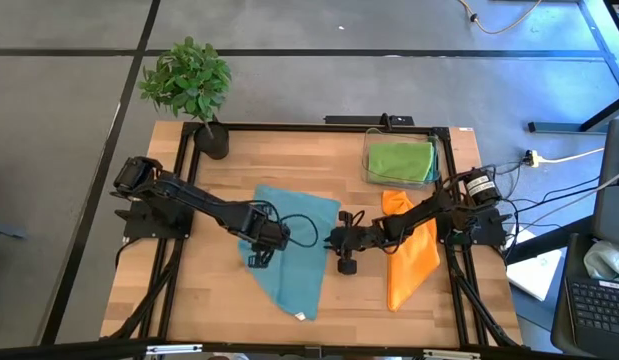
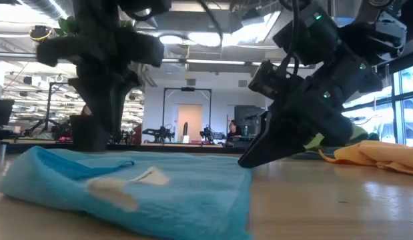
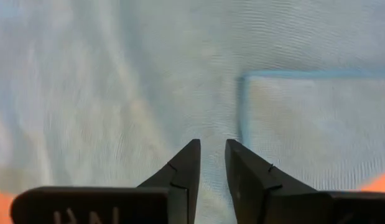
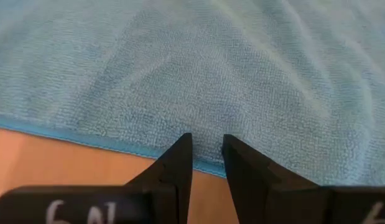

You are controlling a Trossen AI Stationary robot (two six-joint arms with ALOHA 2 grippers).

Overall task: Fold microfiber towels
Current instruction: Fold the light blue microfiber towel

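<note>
A light blue towel (image 1: 294, 250) lies on the wooden table's middle, with a layer folded over (image 3: 316, 118) and a white tag (image 2: 149, 177) at its near corner. My left gripper (image 1: 267, 240) hangs over the towel's left part, pointing down. Its fingers (image 3: 212, 146) are open by a narrow gap, with nothing between them. My right gripper (image 1: 334, 240) slants down from the right over the towel's right hemmed edge (image 4: 117, 146), also narrowly open (image 4: 206, 140). An orange towel (image 1: 409, 260) lies under the right arm. My right gripper's fingertips (image 2: 245, 162) stand low at the blue towel's right edge (image 4: 148, 152), slanting down from the table's right. I cannot tell whether they touch the cloth. The blue towel's hemmed edge shows between the two fingers.
A clear bin (image 1: 369, 150) at the far right holds a lime green towel (image 1: 399, 160). A potted plant (image 1: 189, 85) stands at the far left corner. A black frame (image 1: 289, 127) borders the table. Bare wood (image 1: 209, 290) shows at the near left.
</note>
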